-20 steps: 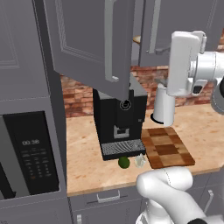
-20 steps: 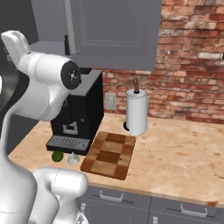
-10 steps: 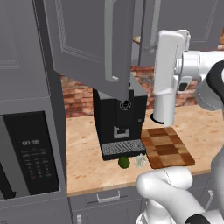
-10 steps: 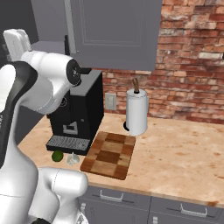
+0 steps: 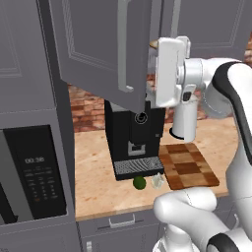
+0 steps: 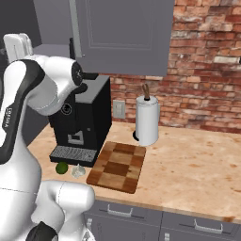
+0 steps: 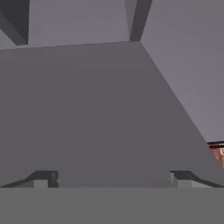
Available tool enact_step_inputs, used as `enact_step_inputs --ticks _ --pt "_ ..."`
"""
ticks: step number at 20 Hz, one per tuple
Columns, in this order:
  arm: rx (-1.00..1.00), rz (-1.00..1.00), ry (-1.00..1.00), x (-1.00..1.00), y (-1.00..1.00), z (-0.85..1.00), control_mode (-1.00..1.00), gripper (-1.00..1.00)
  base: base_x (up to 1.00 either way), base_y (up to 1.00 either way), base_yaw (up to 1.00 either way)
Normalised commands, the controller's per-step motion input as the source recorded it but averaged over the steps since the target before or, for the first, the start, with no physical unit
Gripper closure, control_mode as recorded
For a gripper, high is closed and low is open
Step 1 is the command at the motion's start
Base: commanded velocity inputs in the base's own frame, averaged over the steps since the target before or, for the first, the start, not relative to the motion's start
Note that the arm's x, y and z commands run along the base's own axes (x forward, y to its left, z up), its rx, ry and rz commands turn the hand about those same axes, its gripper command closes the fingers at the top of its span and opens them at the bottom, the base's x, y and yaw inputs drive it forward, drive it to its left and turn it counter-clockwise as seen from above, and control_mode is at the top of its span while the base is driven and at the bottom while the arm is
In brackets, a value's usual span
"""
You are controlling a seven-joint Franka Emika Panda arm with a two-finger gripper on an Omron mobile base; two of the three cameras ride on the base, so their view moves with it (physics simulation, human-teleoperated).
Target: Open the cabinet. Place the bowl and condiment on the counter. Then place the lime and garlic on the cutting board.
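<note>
Hanging over the worktop, the grey wall cabinet with its left door swung partly open toward the front edge, long bar handle facing out; right door shut. Inside, on the shelf, just the tan rim of the bowl peeking out past the open door's edge, beside the raised white hand of the arm. Condiment bottle: cannot tell where. Reaching up into the cabinet opening at shelf height, the gripper, tips spread wide apart with nothing between them, grey cabinet walls straight ahead in the hand view. Standing against the brick back wall, under the open door, a black coffee machine; to its right, near the back edge, a white paper-towel roll with a wooden knob. Lying near the front edge, just right of the coffee machine, the checkered cutting board, bare on top. Sitting on the worktop in front of the coffee machine's tray, off the board's left edge, the lime and, just beside it on the board's side, the garlic. Filling the tall unit past the left end of the worktop, a black microwave.
</note>
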Motion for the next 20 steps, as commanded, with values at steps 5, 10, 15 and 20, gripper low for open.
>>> enact_step_inputs --ticks 5,10,15,20 --pt "0.02 0.11 0.07 0.24 0.3 -0.01 -1.0 -1.0 0.0 0.0 0.0" --pt "0.02 0.13 0.07 0.04 0.34 0.0 -1.0 -1.0 0.0 0.0 0.0" --pt "0.01 0.15 0.08 0.0 0.41 0.0 -1.0 -1.0 0.0 0.0 0.0" --pt "0.0 0.13 0.06 0.07 0.49 -0.04 -1.0 -1.0 0.0 0.0 0.0"
